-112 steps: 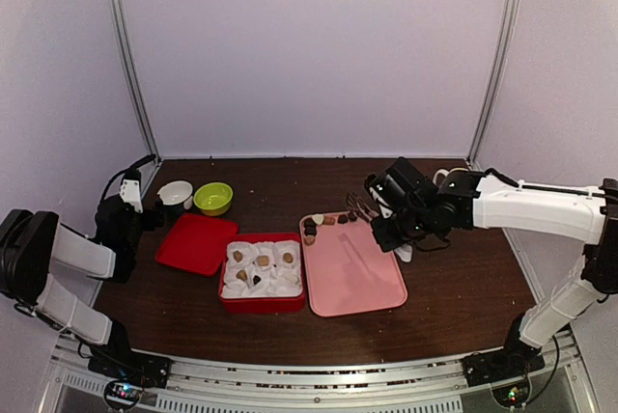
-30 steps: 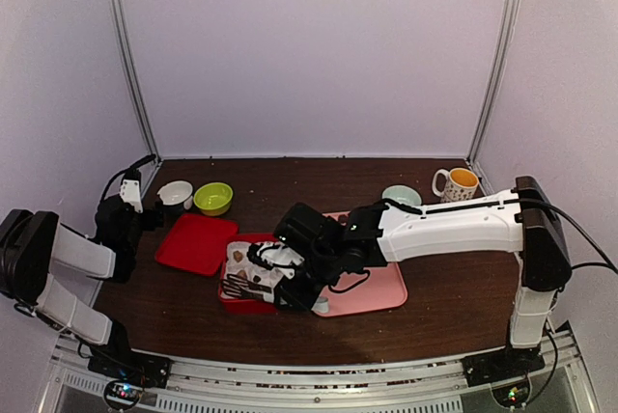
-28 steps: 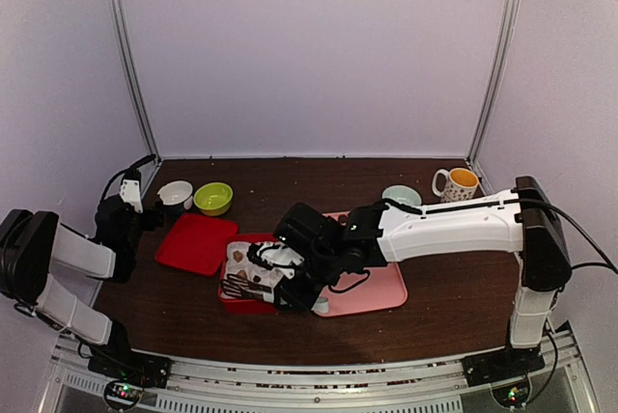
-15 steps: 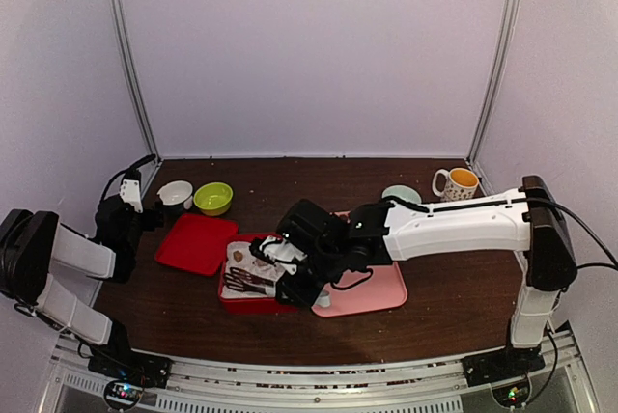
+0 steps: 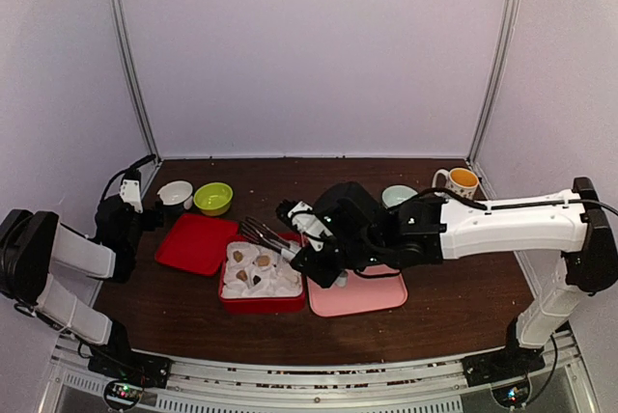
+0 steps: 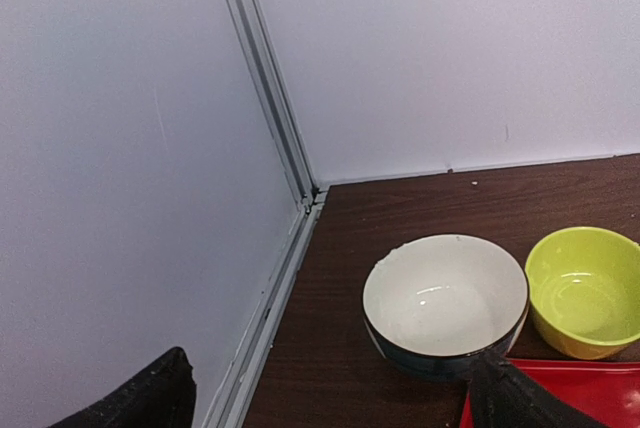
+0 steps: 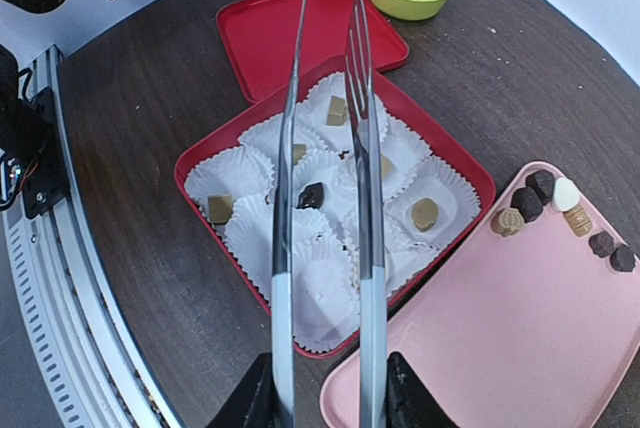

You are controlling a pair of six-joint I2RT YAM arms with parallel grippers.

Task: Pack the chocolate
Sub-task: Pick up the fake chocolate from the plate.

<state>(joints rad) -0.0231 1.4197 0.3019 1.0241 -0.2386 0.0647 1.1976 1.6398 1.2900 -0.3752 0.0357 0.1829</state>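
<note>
In right gripper point(image 7: 327, 396), tongs point(image 7: 365, 168) clamped: arms slightly apart, tips empty, above red box point(image 7: 182, 176). The chocolate point(image 7: 527, 204): some in box cups, rest at pink tray's point(image 7: 500, 328) far edge. Likely light, smooth, easily dented; pinch gently across the sides.

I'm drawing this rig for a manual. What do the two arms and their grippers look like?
The right arm and the left arm match: smooth white tubular shells joined by bulky black joints. Thin black cables loop beside each wrist. The left gripper has matte black, rough-textured fingers; the right gripper is black too. No markings are legible.
</note>
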